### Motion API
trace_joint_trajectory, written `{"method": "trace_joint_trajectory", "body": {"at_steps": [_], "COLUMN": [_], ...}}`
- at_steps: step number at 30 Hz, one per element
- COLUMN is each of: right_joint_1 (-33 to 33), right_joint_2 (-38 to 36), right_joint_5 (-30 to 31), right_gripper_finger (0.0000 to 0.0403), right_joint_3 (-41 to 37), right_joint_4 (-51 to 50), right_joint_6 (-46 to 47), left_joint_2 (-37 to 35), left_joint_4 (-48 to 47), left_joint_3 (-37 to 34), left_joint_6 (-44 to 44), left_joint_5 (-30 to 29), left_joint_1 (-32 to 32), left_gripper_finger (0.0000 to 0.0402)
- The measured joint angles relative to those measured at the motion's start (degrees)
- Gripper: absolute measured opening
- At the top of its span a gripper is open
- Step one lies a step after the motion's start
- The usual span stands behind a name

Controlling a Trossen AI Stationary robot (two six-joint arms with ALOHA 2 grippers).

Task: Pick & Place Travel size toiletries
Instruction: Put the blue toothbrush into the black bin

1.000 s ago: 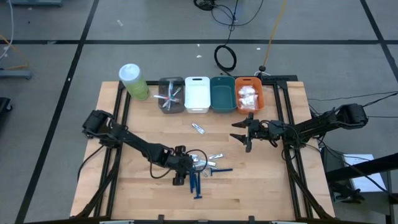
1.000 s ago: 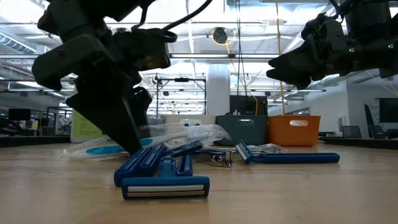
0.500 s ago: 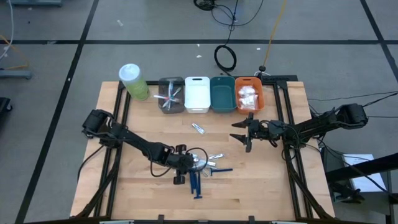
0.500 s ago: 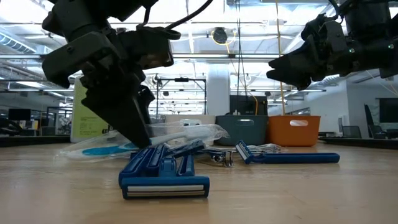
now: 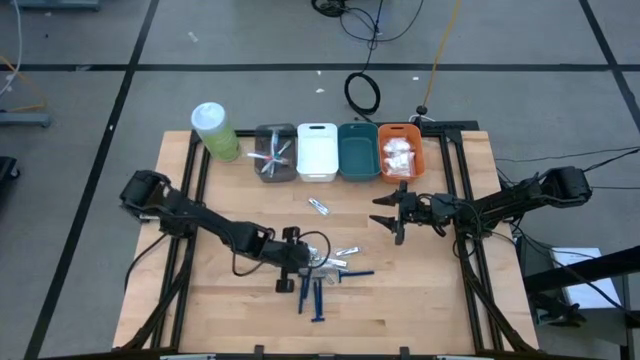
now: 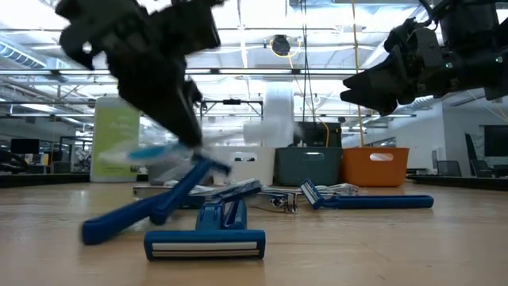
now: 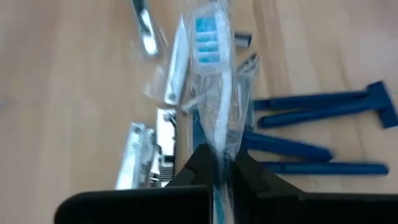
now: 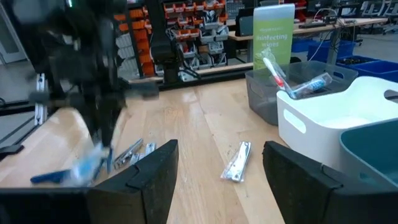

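The left gripper (image 5: pixel 291 262) is clamped on a clear-wrapped toothbrush (image 7: pixel 212 81) with a pale-blue head, over the middle of the wooden worktop (image 5: pixel 210 300). In the left wrist view the two dark fingers (image 7: pixel 200 163) meet on the wrapper, and the brush runs away from them over the pile of toiletries. In the low view the toothbrush hangs clear of the wood.

Below and beside it lie the dark blue razors (image 5: pixel 318 297): one flat, head toward the low camera; another (image 6: pixel 151 208) is tilted, one end raised. A further razor (image 5: pixel 357 273) lies crosswise just beside the pile. Small silvery nail clippers (image 7: pixel 138 163) lie touching the heap. One more silvery clipper (image 5: pixel 318 207) lies alone, between the pile and the bins.

The row of bins stands at the far edge:
- grey bin (image 5: pixel 275 153), with wrapped toothbrushes in it
- white bin (image 5: pixel 317 152)
- teal bin (image 5: pixel 358 152)
- orange bin (image 5: pixel 399 152), holding white crinkly pouches (image 5: pixel 399 150)

A pale-green cylinder with a white lid (image 5: pixel 213 131) stands beside the grey bin.

The right gripper (image 5: pixel 388 216) waits with fingers spread wide and holding nothing, above the worktop near the orange bin, well apart from the pile.
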Motion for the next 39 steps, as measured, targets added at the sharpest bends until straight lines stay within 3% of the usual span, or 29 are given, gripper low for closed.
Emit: {"method": "trace_joint_trajectory", "body": {"at_steps": [12, 16, 22, 28, 34, 39], "right_joint_1": [0.0, 0.0, 0.0, 0.0, 0.0, 0.0], "right_joint_2": [0.0, 0.0, 0.0, 0.0, 0.0, 0.0], "right_joint_5": [0.0, 0.0, 0.0, 0.0, 0.1, 0.1], "right_gripper_finger": [0.0223, 0.0224, 0.0224, 0.0224, 0.0218, 0.0215], "right_joint_3": [0.0, 0.0, 0.0, 0.0, 0.0, 0.0], "right_joint_4": [-0.3, -0.5, -0.7, -0.8, -1.3, -1.8], "right_joint_6": [0.0, 0.0, 0.0, 0.0, -0.1, -0.4], "left_joint_2": [-14.1, -16.8, -22.2, -26.0, -25.8, -25.2], "left_joint_4": [-2.6, -3.1, -5.6, -7.3, -6.7, -3.7], "left_joint_3": [0.1, 0.1, 0.1, 0.0, -1.0, -6.7], "left_joint_6": [5.0, 3.7, -8.2, -8.7, -10.3, -16.2], "left_joint_5": [-9.0, -16.9, -31.3, -34.5, -35.2, -30.5], "left_joint_1": [-0.1, 0.2, 4.3, 13.3, 27.5, 38.9], "left_gripper_finger": [0.0011, 0.0006, 0.0015, 0.0013, 0.0006, 0.0028]}}
